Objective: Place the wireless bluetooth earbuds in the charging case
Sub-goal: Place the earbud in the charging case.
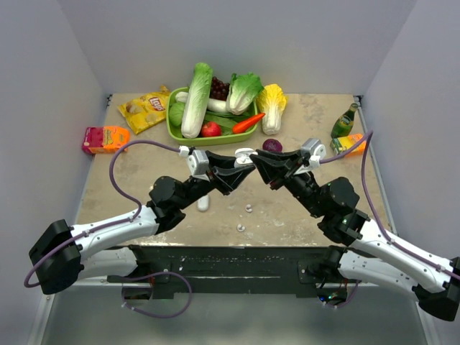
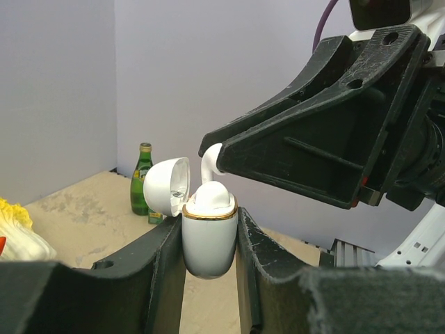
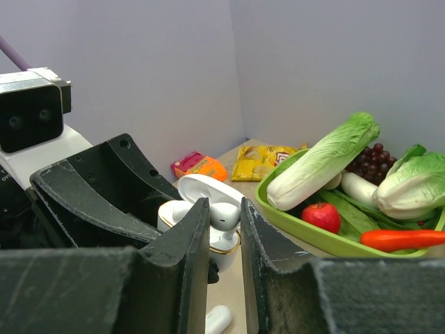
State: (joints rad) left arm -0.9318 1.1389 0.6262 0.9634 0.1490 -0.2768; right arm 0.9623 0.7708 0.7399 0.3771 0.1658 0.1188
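Case (image 2: 208,254) is clamped upright in left gripper (image 2: 210,226), raised off the table, lid (image 2: 167,184) hinged open to the back. Bud (image 2: 209,167) is pinched in right gripper (image 2: 213,154), seated in the open case: stem near vertical, head apparently already at the top. Remaining move is judged a release, right arm only.

earbud (image 2: 208,165): head hidden in right jaws | specks (image 1: 249,208): maybe eartips
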